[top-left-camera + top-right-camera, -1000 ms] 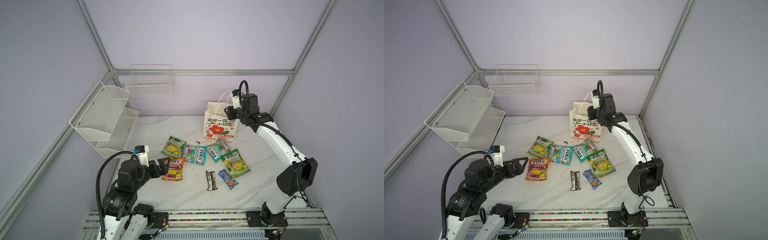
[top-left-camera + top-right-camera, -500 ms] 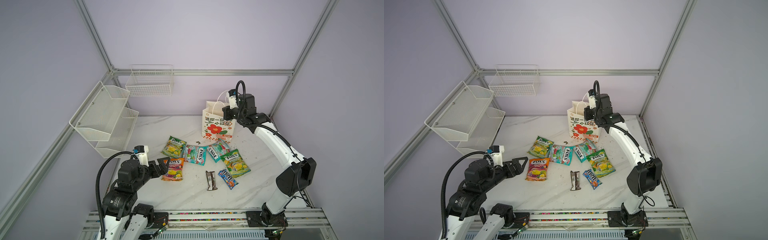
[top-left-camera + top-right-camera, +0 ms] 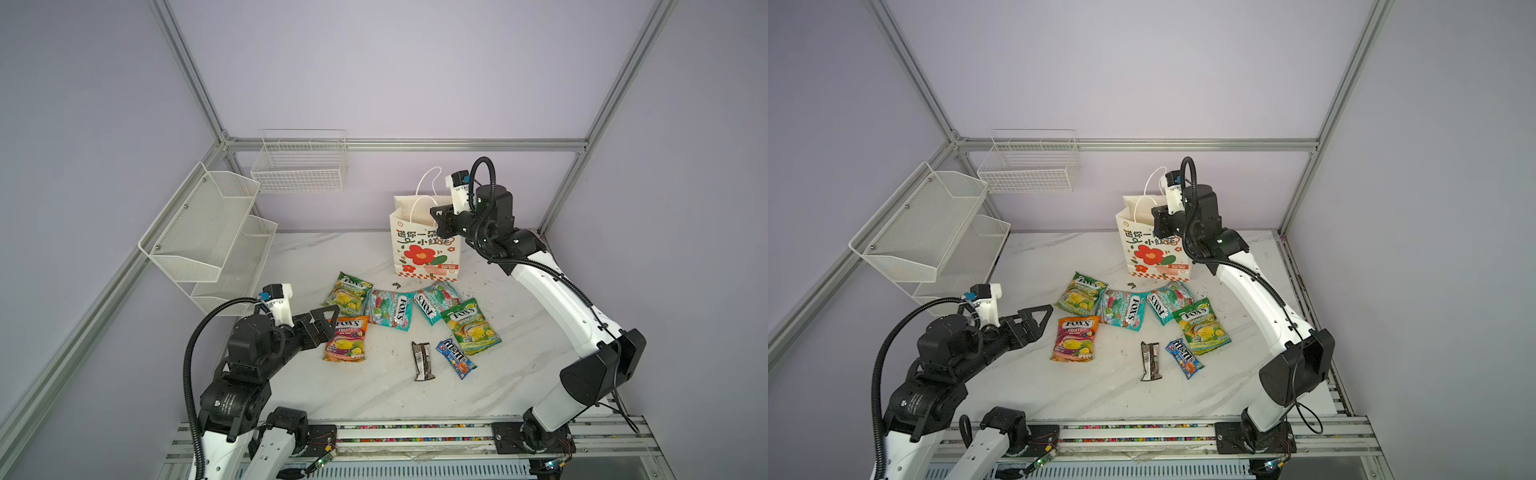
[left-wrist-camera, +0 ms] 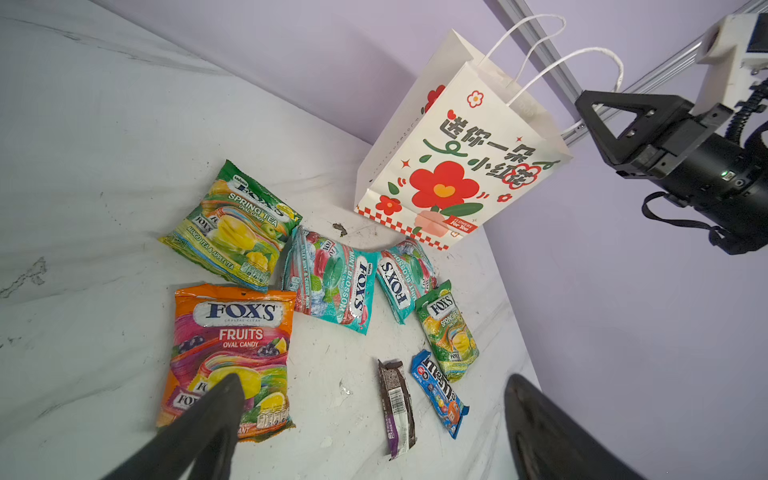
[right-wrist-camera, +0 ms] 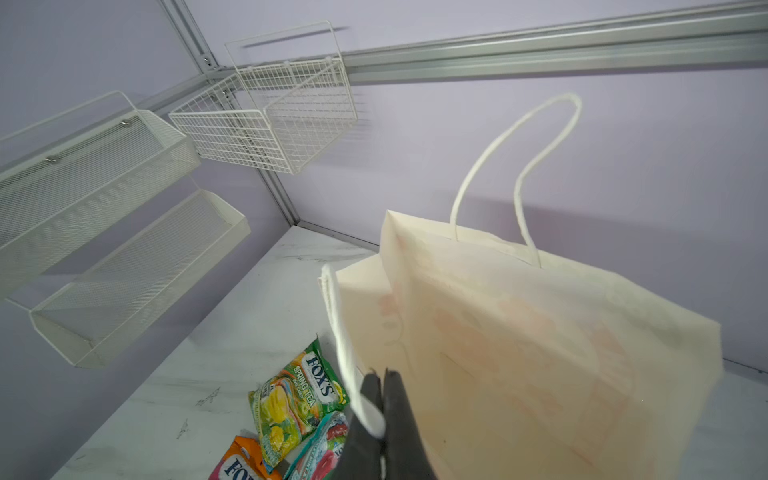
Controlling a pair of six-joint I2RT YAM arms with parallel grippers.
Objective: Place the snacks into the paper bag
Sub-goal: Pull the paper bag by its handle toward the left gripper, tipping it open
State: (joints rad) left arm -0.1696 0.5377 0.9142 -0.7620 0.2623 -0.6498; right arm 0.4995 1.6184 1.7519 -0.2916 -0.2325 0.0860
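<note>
Left pincer (image 3: pixel 329 325), wide open and empty, held high above the bench, clear of the orange FOX'S pouch (image 3: pixel 347 338); pouch flat on the bench (image 3: pixel 374 395), long axis running toward the bag's end. Right pincer (image 5: pixel 382 378) clamped shut on one cord handle (image 5: pixel 345 332), well away from the pouch. No contact between left pincer and pouch; bag's floor hidden.

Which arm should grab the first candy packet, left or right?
Left. The left claw hangs open high above the table, clear of the orange pouch, holding nothing. The right claw is shut on the cord handle of the paper bag, up at the back, so it looks busy.
</note>
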